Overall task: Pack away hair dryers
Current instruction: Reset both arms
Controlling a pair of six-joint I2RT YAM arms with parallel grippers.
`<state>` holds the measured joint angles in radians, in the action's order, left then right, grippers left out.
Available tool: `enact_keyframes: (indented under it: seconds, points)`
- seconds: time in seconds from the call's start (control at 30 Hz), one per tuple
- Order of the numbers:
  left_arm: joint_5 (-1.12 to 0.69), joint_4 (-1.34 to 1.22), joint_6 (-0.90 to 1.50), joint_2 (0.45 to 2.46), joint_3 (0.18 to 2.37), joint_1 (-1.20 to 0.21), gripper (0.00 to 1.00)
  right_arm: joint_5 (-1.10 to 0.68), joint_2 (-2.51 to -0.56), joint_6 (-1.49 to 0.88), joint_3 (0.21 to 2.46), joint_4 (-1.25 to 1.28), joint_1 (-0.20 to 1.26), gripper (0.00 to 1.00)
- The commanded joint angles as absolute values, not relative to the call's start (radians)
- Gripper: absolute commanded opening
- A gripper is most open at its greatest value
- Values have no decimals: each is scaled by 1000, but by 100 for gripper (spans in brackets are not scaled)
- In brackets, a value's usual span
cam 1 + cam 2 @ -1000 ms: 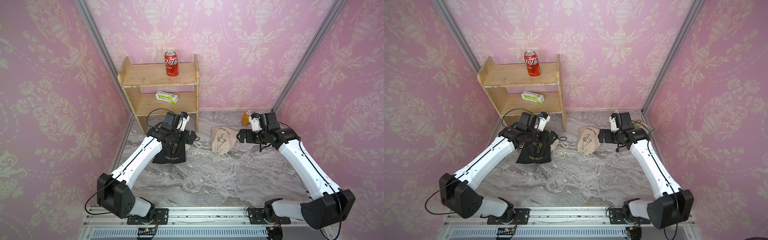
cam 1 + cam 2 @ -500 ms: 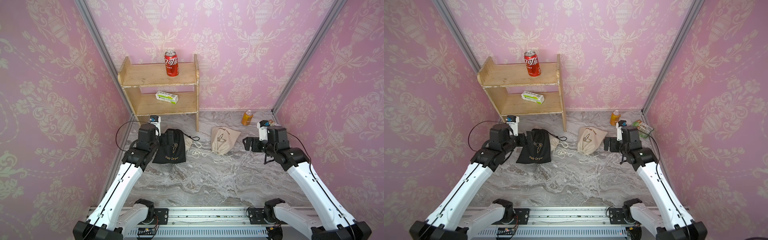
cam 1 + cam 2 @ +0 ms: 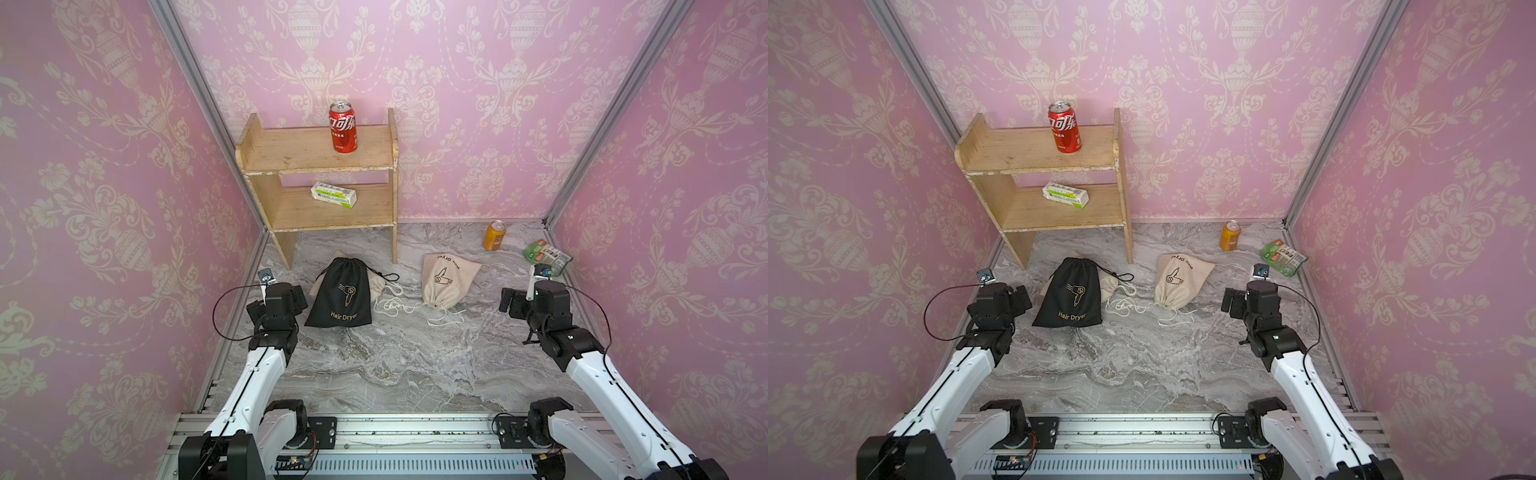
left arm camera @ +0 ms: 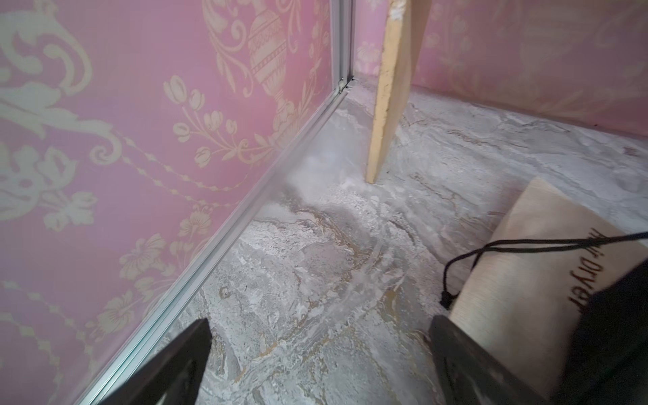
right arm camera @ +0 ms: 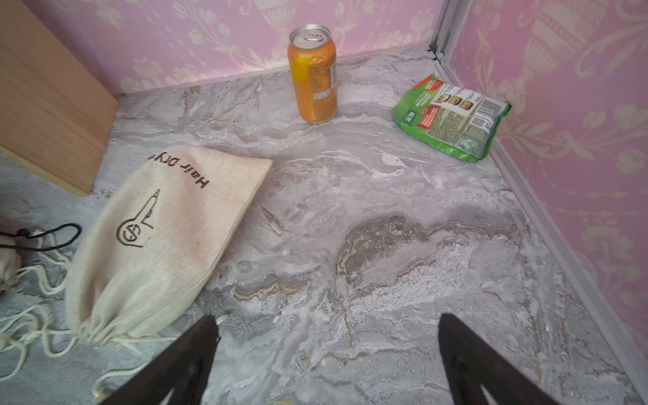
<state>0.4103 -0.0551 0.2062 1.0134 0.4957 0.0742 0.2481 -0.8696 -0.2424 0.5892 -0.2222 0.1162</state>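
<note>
No hair dryers show in any view. A black drawstring pouch printed "Hair Dryer" lies closed on the marble floor, over part of a beige pouch. A second beige pouch lies to its right, cords trailing. My left gripper hovers open just left of the black pouch, with bare floor between its fingers. On the other side, my right gripper is open and empty, right of the second beige pouch.
A wooden two-tier shelf stands at the back left with a red can on top and a green-white box below. An orange can and a green packet sit at the back right. Walls close in on both sides.
Both arms have drawn back from the pouches toward the front and sides: the left away from over the black pouch, the right away from the beige one. Both grippers stayed open.
</note>
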Motion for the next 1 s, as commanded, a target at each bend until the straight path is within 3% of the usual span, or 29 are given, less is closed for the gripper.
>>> enact_keyframes:
  seconds: [0.0,0.37,0.7,0.97]
  points:
    - [406,-229,196,1087,448,123,99,259,-847,-284,530,-104,90,100]
    - [-116,-441,187,1408,491,124,99,224,-777,-270,467,-50,66,99]
    - [-187,-447,97,1447,486,57,99,163,-802,-237,435,20,61,99]
    - [-107,-542,20,1456,465,60,99,149,-859,-153,412,123,61,99]
